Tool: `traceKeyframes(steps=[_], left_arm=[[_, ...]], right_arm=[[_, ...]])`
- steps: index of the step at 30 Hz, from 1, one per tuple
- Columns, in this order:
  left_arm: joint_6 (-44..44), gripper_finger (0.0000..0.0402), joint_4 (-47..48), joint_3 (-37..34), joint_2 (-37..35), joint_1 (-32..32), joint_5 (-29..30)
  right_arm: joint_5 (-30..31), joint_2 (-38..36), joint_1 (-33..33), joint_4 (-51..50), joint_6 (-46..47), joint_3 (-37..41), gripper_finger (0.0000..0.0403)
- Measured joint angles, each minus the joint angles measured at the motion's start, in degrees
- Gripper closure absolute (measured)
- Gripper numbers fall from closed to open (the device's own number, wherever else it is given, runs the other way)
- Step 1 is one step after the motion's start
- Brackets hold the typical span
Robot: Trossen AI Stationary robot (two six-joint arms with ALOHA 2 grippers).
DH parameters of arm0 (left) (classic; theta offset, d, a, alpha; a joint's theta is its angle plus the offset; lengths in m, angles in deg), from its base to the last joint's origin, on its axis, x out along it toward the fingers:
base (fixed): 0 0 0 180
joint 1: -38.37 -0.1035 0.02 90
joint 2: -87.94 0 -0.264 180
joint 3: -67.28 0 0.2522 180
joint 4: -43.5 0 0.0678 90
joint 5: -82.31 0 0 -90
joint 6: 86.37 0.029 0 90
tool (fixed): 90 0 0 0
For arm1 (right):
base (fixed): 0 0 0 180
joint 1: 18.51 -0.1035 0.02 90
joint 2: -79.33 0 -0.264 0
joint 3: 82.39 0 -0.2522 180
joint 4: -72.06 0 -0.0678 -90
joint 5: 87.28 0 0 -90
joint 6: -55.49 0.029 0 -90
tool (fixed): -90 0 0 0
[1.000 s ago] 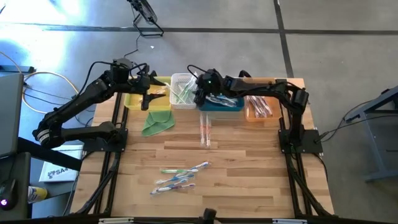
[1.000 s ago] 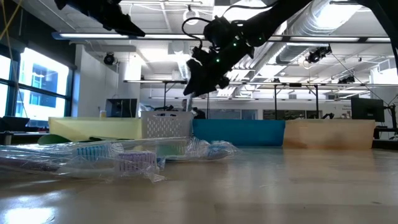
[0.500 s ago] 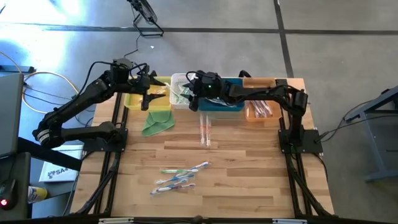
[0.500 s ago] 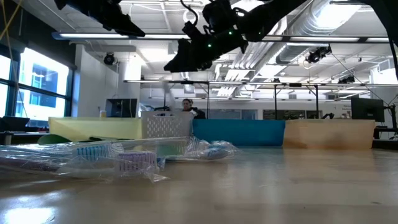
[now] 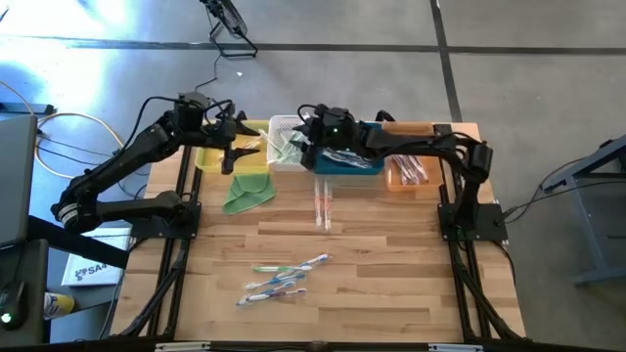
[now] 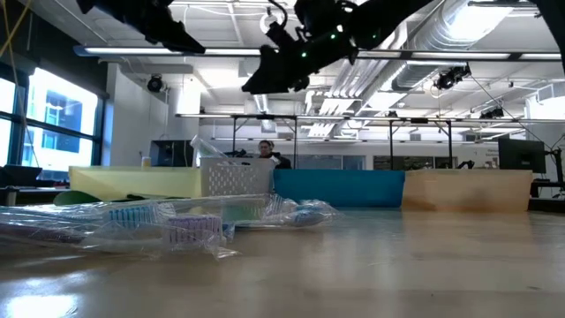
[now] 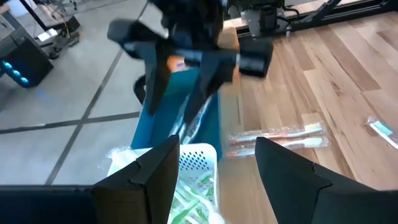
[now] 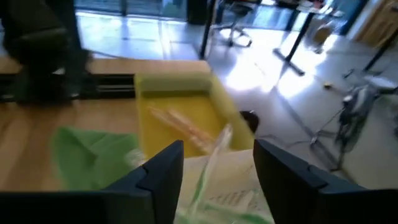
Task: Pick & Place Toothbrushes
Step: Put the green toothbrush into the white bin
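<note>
The right gripper (image 5: 305, 140) is hanging above the white basket (image 5: 284, 144) at the far edge of the counter (image 5: 391, 254), its two dark fingers (image 8: 158, 171) spread apart with nothing pinched between them. In the right wrist view a green toothbrush in its clear wrapper (image 8: 210, 163) is sticking up out of that basket just beneath, so this looks like the drop-off end of a sorting run: the green ones are going in the white basket, with a yellow bin (image 5: 217, 156), a blue bin (image 5: 350, 168) and an orange bin (image 5: 409, 172) lined up alongside.

The left gripper (image 5: 233, 147) is waiting over the yellow bin, fingers also spread and empty, beside the folded green cloth (image 5: 246, 193).

Still lying loose on the counter are a pink-red pair (image 5: 322, 206) just in front of the bins and a blue-white cluster (image 5: 284, 278) well nearer the front. To my eye the next move calls for swinging back, coming down over one wrapped stick, and nipping the slippery film squarely across the handle.
</note>
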Motion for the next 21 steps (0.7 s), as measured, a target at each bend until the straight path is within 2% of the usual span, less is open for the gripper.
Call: traceKeyframes(steps=[5, 8, 12, 16, 21], left_arm=[[0.3, 0.0197, 2.6, 0.0, 0.0, 0.0, 0.1], [1.2, 0.0197, 2.4, 0.0, 0.0, 0.0, 0.2], [1.4, 0.0197, 2.2, 0.0, 0.0, 0.0, 2.8], [1.5, 0.0197, 2.0, -1.1, 0.0, 0.0, 4.6], [0.5, 0.0197, 0.2, -5.2, -0.4, 0.0, 5.9]], right_arm=[[-6.4, -3.2, -0.2, -12.0, 2.5, 0.0, 0.0277], [-12.1, -4.4, -1.1, -14.8, 2.1, 0.0, 0.0327], [-15.4, -4.7, -3.0, -17.5, 0.8, 0.0, 0.0388], [-20.0, -4.8, -4.9, -20.2, -1.6, 0.0, 0.0398], [-17.1, -4.9, -6.7, -20.3, -1.1, 1.0, 0.0399]])
